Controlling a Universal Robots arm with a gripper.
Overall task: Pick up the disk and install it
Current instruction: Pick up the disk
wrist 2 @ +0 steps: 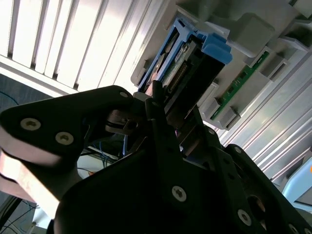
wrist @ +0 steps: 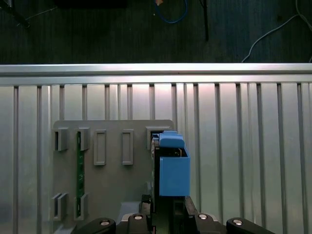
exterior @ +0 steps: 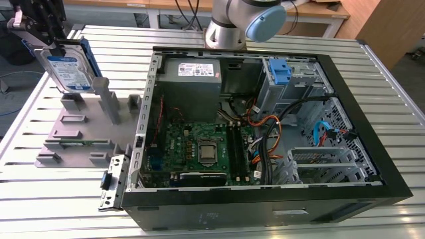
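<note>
Silver disk [exterior: 66, 69] held upright over the grey rack [exterior: 73, 134], pick-up step in hand
Gripper [exterior: 54, 47] fingers sit narrowly pinched on the disk's upper edge, its blue carrier facing the exterior view's right; whether the lower edge is free of the rack's slot I cannot tell. Installing is not yet done: I judge it calls for a straight lift clear of the posts, the open computer case [exterior: 371, 129] lying well apart
</note>
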